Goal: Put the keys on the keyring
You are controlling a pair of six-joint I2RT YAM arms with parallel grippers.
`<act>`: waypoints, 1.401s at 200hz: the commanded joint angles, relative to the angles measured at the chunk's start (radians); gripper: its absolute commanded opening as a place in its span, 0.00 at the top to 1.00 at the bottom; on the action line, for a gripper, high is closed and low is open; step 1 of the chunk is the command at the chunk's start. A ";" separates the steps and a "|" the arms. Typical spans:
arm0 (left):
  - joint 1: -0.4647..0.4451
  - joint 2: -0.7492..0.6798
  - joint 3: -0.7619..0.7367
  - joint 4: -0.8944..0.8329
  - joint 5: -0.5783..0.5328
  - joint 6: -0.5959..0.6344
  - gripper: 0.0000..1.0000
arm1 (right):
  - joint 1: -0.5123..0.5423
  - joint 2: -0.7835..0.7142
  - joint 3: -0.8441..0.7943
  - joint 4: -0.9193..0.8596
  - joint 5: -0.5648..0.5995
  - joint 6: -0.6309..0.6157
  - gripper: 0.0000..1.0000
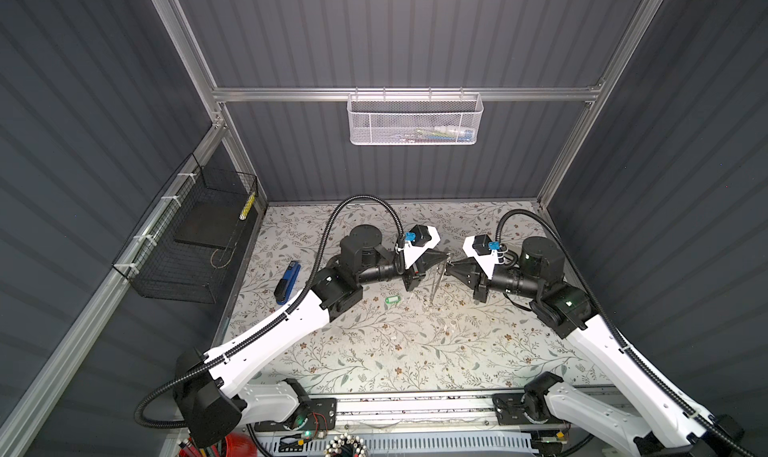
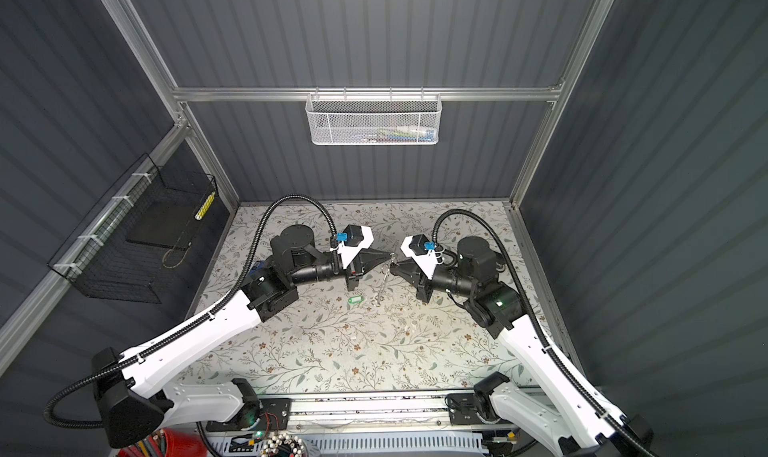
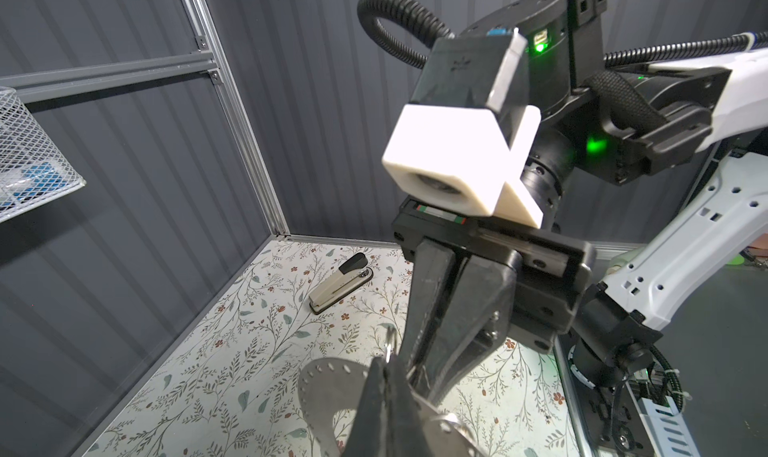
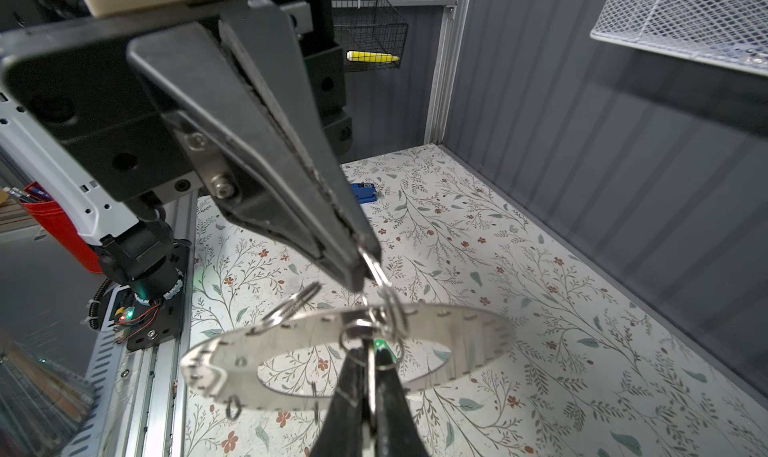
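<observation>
The left gripper (image 4: pixel 360 273) has its jaws pressed together on a small wire ring (image 4: pixel 384 282) that pokes out from between its tips. This ring loops down to the keyring (image 4: pixel 457 330), a flat grey metal plate with a wide round hole and a row of tiny rim holes. The keyring hangs just under those tips, clear of the floral table (image 1: pixel 395 351). The right gripper (image 1: pixel 451 264) comes in almost tip to tip from the opposite side. Its jaws are also drawn together, at the same stretch of the keyring's rim, among a cluster of further little rings (whether it pinches the plate itself or one of those rings I cannot tell). In both top views the two grippers nearly touch above the middle of the table, with the keyring seen edge-on beneath them. The green tag (image 1: pixel 390 300) lies flat on the table, white label up. It is below and a little to the left gripper's side of that meeting point, apart from both grippers and from the keyring. A blue stapler (image 1: pixel 287 282) lies on the table farther out behind the left gripper, past its wrist. A beige stapler (image 3: pixel 338 288) lies on the table behind the right gripper. A white mesh basket (image 1: pixel 415 120) hangs on the back wall well beyond both, and a black wire basket (image 1: pixel 191 243) hangs on the side wall behind the left arm.
</observation>
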 commanded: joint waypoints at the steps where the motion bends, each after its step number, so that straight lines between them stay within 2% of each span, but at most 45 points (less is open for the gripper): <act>1: -0.005 -0.033 -0.010 0.075 0.002 -0.028 1.00 | 0.004 0.019 0.032 -0.041 -0.044 -0.009 0.97; 74: -0.008 -0.026 -0.037 0.103 0.008 -0.049 1.00 | 0.005 0.043 0.069 -0.021 -0.109 -0.022 0.94; 117: -0.008 -0.038 -0.043 0.099 0.014 -0.045 1.00 | 0.004 0.028 0.068 -0.090 -0.079 -0.061 0.82; 132: -0.007 -0.044 -0.041 0.092 0.015 -0.039 1.00 | 0.002 0.003 0.067 -0.131 -0.043 -0.084 0.65; 137: -0.007 -0.045 -0.041 0.090 0.017 -0.037 1.00 | 0.003 -0.006 0.065 -0.146 -0.030 -0.094 0.62; 178: -0.007 -0.047 -0.040 0.088 0.043 -0.025 1.00 | -0.015 -0.110 0.046 -0.195 0.039 -0.136 0.55; 196: -0.007 -0.045 -0.040 0.093 0.065 -0.025 1.00 | -0.028 -0.156 0.037 -0.194 0.047 -0.147 0.54; 216: -0.008 -0.041 -0.041 0.097 0.091 -0.027 1.00 | -0.042 -0.178 0.043 -0.181 0.057 -0.144 0.59; 280: -0.007 -0.021 -0.021 0.070 0.151 -0.025 1.00 | -0.053 -0.096 0.108 -0.131 0.052 -0.132 0.74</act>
